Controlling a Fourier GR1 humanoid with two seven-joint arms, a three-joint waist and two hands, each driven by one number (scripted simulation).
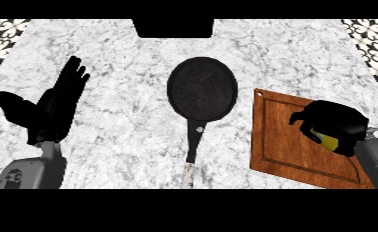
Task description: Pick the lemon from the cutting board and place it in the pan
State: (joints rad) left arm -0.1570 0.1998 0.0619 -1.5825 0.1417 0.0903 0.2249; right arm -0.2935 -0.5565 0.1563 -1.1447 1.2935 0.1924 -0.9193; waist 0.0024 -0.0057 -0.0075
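Note:
A yellow lemon [325, 139] shows only as a small patch under my right hand [332, 122], whose fingers curl round it over the wooden cutting board [284, 141] at the right. The black pan [202, 89] lies in the middle of the marble counter, its handle [193, 146] pointing toward me. Nothing lies inside the pan. My left hand [57, 102] rests open at the left, fingers up and straight, holding nothing. Most of the lemon is hidden by the right hand.
A dark rectangular object [173, 27] sits at the counter's far edge, behind the pan. Patterned tiles [362, 31] show at the top corners. Bare marble lies between the pan and the left hand.

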